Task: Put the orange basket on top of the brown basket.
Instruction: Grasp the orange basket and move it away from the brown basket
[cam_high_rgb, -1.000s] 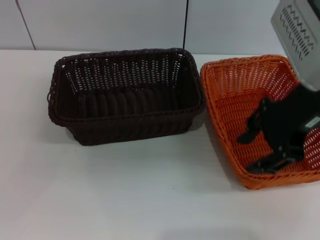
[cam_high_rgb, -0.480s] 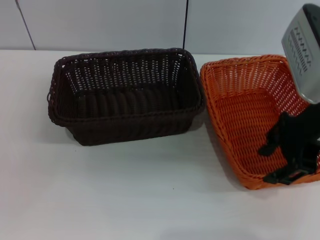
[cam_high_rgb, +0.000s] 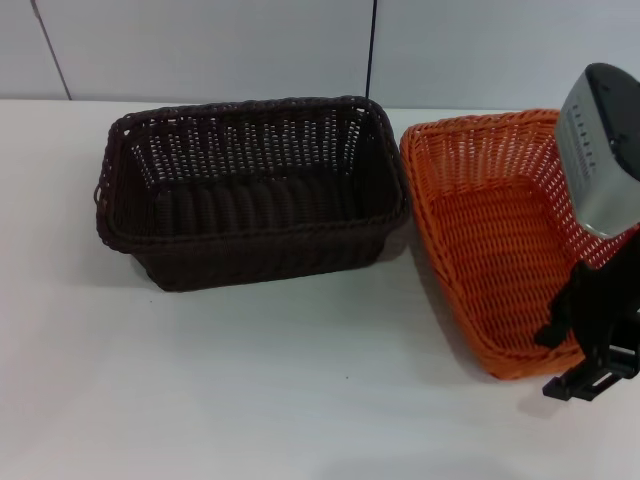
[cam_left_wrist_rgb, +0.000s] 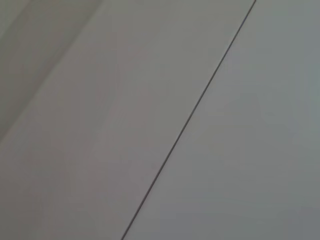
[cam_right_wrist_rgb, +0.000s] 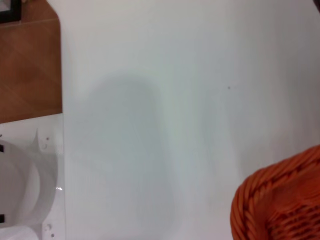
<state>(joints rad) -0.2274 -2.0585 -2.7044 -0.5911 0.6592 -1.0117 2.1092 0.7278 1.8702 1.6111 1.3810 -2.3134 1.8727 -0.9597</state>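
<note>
Black fingers of the right gripper hang spread apart over the near side of the orange basket, straddling its braided rim without visibly clamping it, one finger on the inner side and the lower one past the rim over the white table. Above them rises the grey casing of the right arm. That orange basket sits on the table at the right, and the right wrist view catches only one rounded corner of it against the tabletop. Just beside it to the left, nearly touching, stands the brown basket, upright. No part of the left gripper shows; its wrist camera sees only a pale wall panel.
</note>
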